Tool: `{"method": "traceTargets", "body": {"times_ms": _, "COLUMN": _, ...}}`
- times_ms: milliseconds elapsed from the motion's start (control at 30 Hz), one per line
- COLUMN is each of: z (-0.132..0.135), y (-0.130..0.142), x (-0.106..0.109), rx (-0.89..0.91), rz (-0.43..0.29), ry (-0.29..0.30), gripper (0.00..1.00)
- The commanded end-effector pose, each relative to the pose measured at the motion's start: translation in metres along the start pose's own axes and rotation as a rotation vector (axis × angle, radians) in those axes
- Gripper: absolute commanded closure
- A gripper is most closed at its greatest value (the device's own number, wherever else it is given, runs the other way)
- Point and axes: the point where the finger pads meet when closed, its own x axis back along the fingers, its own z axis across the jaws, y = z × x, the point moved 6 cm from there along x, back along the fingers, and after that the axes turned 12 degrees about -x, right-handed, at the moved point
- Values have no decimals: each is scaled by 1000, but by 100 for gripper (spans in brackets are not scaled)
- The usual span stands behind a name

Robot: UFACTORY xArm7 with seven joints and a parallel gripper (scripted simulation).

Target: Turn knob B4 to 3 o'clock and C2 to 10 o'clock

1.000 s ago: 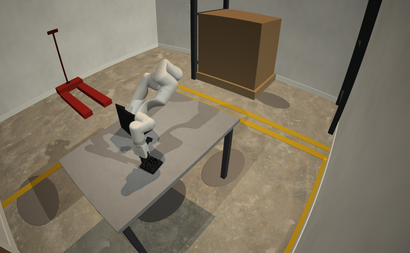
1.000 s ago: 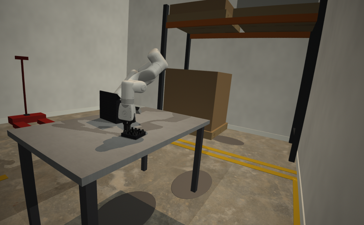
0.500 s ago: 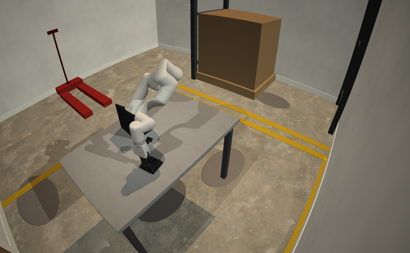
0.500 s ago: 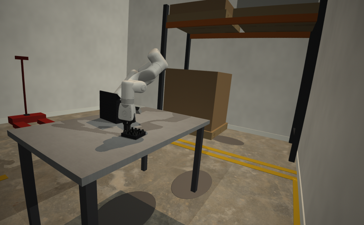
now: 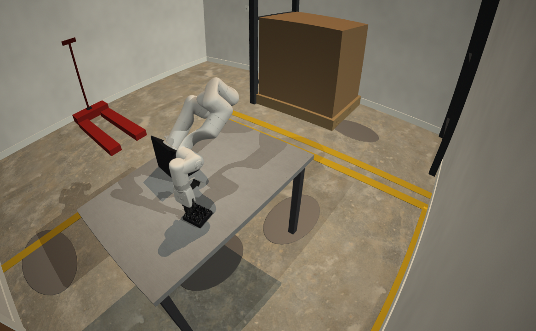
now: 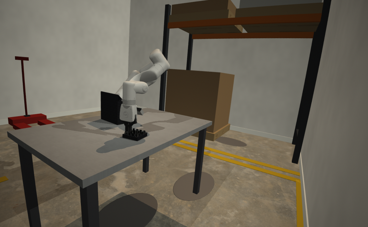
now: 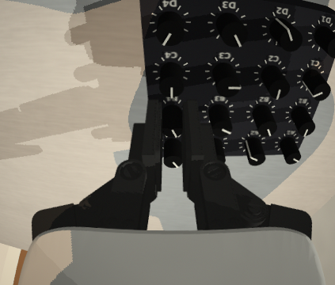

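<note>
The black knob box (image 5: 199, 217) (image 6: 135, 135) (image 7: 198, 1) stands on the grey table (image 5: 130, 234) (image 6: 66, 146). In the wrist view its printed names are upside down: row D is at the top and column 4 at the left. My gripper (image 5: 189, 207) (image 6: 127, 129) (image 7: 172, 119) reaches straight down over the box's near left column. Its fingers are shut on knob B4 (image 7: 172, 117), one on each side. Knob A4 (image 7: 173, 153) shows lower down in the gap between the fingers. Knob C2 (image 7: 274, 79) stands free to the right, its white line pointing down in the picture.
A black panel (image 5: 161, 154) (image 6: 109, 107) stands on the table at the arm's base, behind the box. A brown crate (image 5: 307, 65) (image 6: 196, 98) and black rack posts (image 5: 253, 53) stand beyond the table. A red pallet jack (image 5: 105, 123) (image 6: 27, 119) is on the floor at the left.
</note>
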Motion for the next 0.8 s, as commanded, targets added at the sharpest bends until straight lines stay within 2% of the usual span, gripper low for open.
{"method": "traceTargets", "body": {"times_ms": 0, "z": 1, "y": 1, "x": 2, "rx": -45, "rz": -3, "ry": 3, "gripper": 92}}
{"method": "traceTargets", "body": {"times_ms": 300, "z": 1, "y": 1, "x": 2, "rx": -147, "rz": -3, "ry": 3, "gripper": 92}}
{"method": "traceTargets", "body": {"times_ms": 767, "z": 1, "y": 1, "x": 2, "rx": -445, "rz": -3, "ry": 3, "gripper": 92}}
